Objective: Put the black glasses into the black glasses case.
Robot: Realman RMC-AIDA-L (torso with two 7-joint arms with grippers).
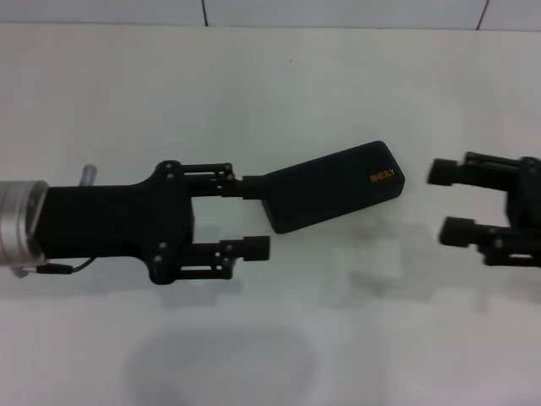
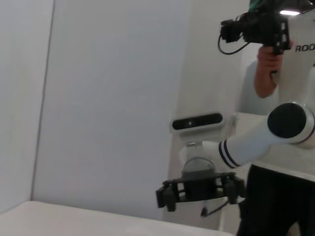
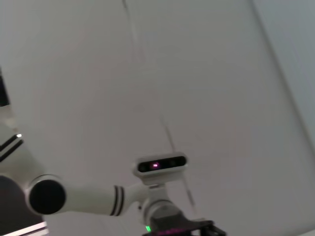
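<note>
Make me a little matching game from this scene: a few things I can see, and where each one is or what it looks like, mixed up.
Things:
1. black glasses case
2. left gripper
3. right gripper
4. table

Descriptions:
A. white surface under everything
B. fingers spread, at the head view's right edge
C. closed, with orange lettering on its lid
D. one finger high above the case's end, the other clear of it

Pairs: 1-C, 2-D, 3-B, 4-A

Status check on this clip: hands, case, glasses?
Left hand open, upper finger high above the black glasses case. Right hand open, apart from it. Case closed on the table. Glasses not visible.
</note>
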